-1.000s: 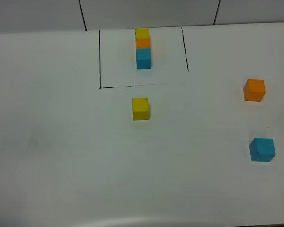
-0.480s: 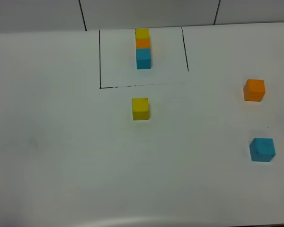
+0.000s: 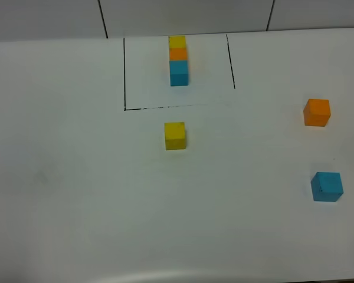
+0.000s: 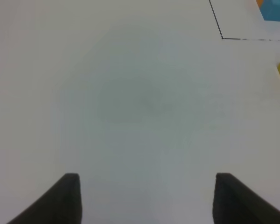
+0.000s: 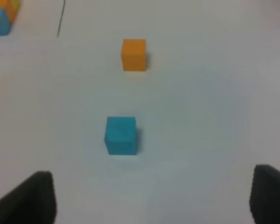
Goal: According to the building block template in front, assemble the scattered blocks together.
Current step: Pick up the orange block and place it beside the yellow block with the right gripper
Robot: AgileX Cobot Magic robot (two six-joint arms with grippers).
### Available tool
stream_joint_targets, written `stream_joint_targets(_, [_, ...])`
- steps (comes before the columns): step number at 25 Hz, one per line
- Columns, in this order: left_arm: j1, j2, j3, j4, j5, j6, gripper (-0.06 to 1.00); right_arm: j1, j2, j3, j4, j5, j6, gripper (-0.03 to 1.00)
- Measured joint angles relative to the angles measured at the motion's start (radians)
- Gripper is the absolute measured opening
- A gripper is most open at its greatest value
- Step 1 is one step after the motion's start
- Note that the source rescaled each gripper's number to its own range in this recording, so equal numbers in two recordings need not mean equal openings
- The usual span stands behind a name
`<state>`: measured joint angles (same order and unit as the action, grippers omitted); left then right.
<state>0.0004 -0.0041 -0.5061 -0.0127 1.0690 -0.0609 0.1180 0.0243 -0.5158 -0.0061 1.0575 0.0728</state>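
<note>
Nothing moved vs. earlier: teal-blue block [image 5: 121, 135] sits straight ahead of right gripper [image 5: 153, 186] (jaws apart); left gripper [image 4: 147, 186], also apart, is farther.

surface: white matte table [image 3: 76, 194], filling most of the high view | backdrop: pale grey panelled wall [image 3: 183, 15] beyond its far edge | joints: two dark slanted seams [image 3: 103, 19] between panels | light: soft, even, faint shadows

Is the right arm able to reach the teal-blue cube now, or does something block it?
Probably yes. The right hand is open, the teal-blue cube sits ahead of it, and nothing lies between them; the orange cube stands farther off.
</note>
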Motion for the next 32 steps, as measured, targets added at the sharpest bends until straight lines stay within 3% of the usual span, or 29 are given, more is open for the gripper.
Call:
stream_joint_targets(3, [0.0,0.0,0.0,0.0,-0.001,0.0,0.35,0.0,0.143,-0.044,0.101,-0.058,-0.073,0.78])
stream_joint_targets(6, [0.0,0.0,0.0,0.0,-0.002,0.0,0.35,0.0,0.36,-0.092,0.169,-0.198,-0.13,0.9])
stream_joint_targets(9, [0.0,0.0,0.0,0.0,-0.002,0.0,0.35,0.0,0.634,-0.148,0.168,-0.314,-0.151,0.99])
stream_joint_targets(12, [0.0,0.0,0.0,0.0,-0.002,0.0,0.35,0.0,0.944,-0.243,0.15,-0.378,-0.154,1.0])
stream_joint_targets(15, [0.0,0.0,0.0,0.0,-0.002,0.0,0.35,0.0,1.257,-0.381,0.148,-0.397,-0.154,1.0])
stream_joint_targets(21, [0.0,0.0,0.0,0.0,-0.002,0.0,0.35,0.0,1.669,-0.632,0.132,-0.4,-0.153,1.0])
stream_joint_targets(32, [0.0,0.0,0.0,-0.001,-0.002,0.0,0.35,-0.015,2.003,-0.849,0.114,-0.388,-0.13,0.98])
